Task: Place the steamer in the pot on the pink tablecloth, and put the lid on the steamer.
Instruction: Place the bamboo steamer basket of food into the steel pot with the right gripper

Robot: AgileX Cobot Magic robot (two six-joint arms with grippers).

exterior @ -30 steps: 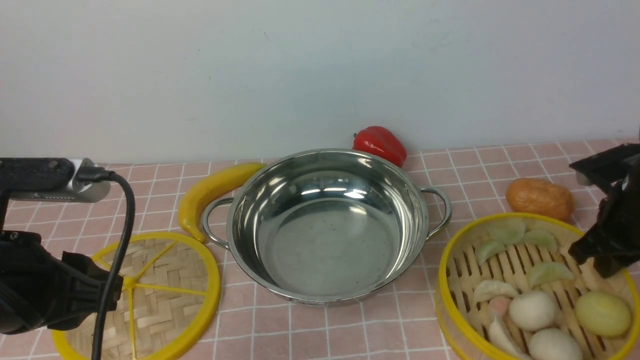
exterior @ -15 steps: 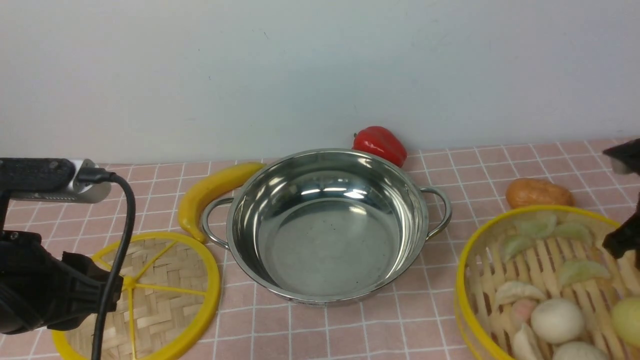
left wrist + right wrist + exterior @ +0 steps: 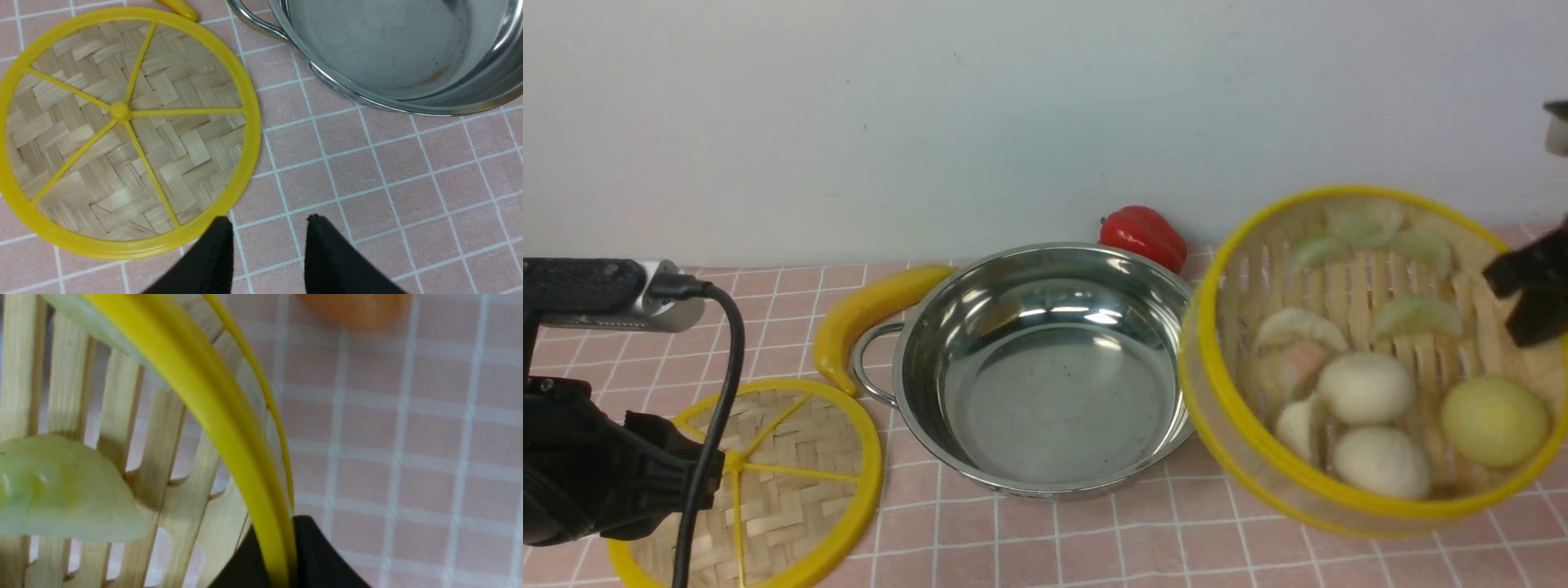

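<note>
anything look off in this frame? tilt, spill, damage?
Only the steamer. The right claw pinches its rim at one side, so it hangs above the pink tablecloth, tilted with its open face toward the front camera and the buns bunched low. Nothing has spilled. The pot and lid sit flat.

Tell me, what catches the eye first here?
The steamer full of dumplings hangs tilted above the pink tablecloth on the right, its yellow rim pinched by the right gripper. An empty shiny pot sits in the middle, with the flat woven lid lying to its left.
</note>
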